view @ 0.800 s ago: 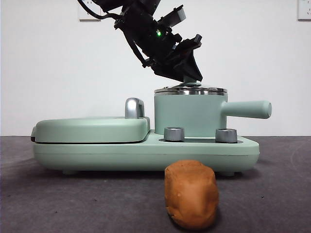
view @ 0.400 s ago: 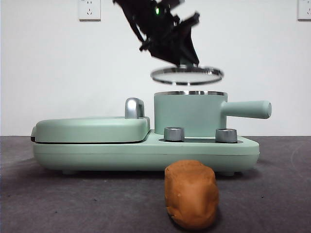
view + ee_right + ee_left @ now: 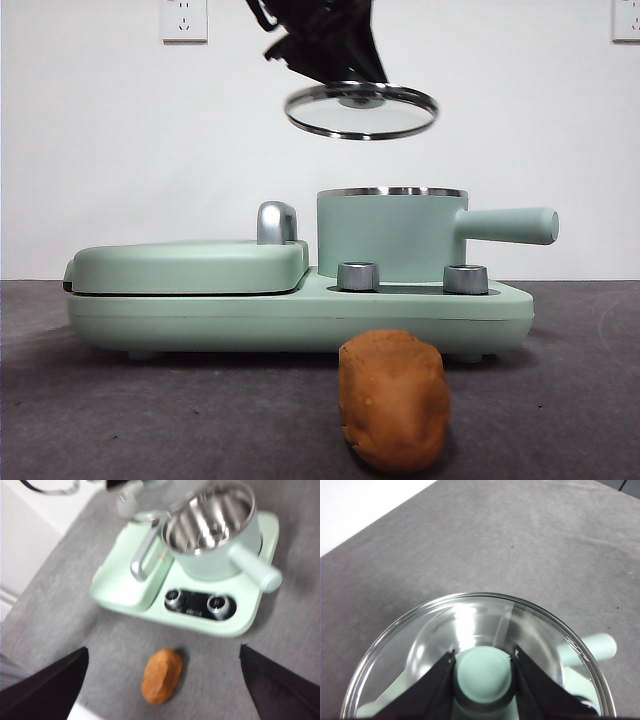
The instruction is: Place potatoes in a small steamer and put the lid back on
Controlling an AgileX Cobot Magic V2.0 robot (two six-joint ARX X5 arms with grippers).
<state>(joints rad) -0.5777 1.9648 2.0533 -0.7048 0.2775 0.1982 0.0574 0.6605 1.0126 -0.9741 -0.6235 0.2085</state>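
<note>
The orange-brown potato (image 3: 393,400) lies on the dark table in front of the green cooker; it also shows in the right wrist view (image 3: 161,674). The mint green steamer pot (image 3: 390,234) stands uncovered on the cooker, its steel inside showing in the right wrist view (image 3: 215,527). My left gripper (image 3: 484,672) is shut on the green knob of the glass lid (image 3: 361,110) and holds it tilted, well above the pot and a little to its left. My right gripper (image 3: 162,690) is open, high above the table on the near side of the potato.
The flat green griddle cover (image 3: 190,265) with a chrome handle (image 3: 277,222) sits left of the pot on the cooker base (image 3: 300,315). Two chrome dials (image 3: 358,276) face front. The pot's handle (image 3: 510,225) sticks out to the right.
My left gripper has lifted the glass lid off the pot, raising it and carrying it a little to the left. The pot now stands uncovered. The potato has not moved.
</note>
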